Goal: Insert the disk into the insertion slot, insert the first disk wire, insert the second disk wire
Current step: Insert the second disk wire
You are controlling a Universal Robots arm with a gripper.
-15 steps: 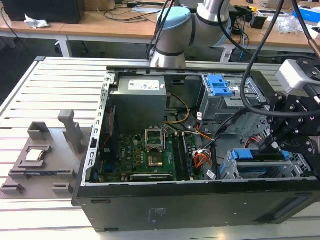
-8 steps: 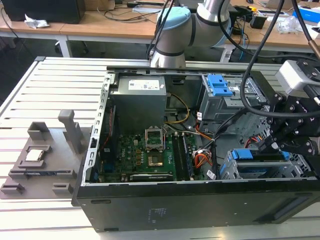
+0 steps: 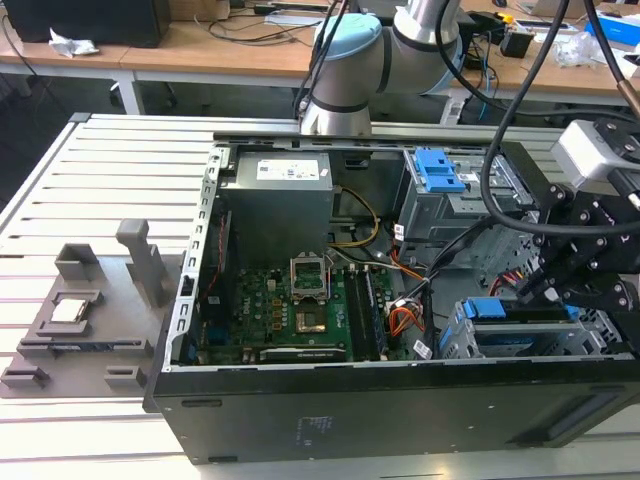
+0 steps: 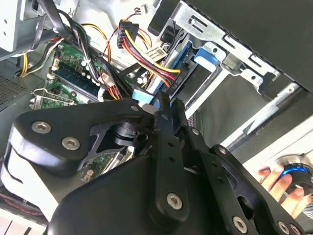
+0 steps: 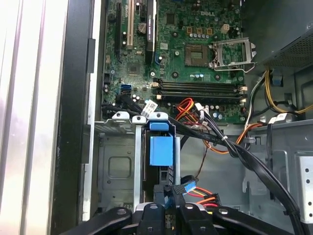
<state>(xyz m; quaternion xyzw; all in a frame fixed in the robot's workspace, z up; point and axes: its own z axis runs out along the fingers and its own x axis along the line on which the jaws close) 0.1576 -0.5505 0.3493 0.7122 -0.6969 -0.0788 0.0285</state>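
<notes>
The claw [image 4: 169,106] is hanging low inside the open computer case [image 3: 300,420], its two fingers drawn narrow, almost together. Whether they are pinching anything I cannot tell. Just beside the tips a small blue plug [image 5: 188,187] is lying. Just ahead of the claw the disk [image 5: 161,149] is sitting on edge in the insertion slot [image 5: 117,169], its blue carrier tab showing, and to my eye it is looking seated. Beyond that a bundle of loose wires [image 5: 188,105] is crossing in front of the green board [image 5: 195,58]. I am thinking the danger here is a plug meeting the disk's socket askew and jamming or bending, or the fingers snagging those loose leads and tugging one free.
</notes>
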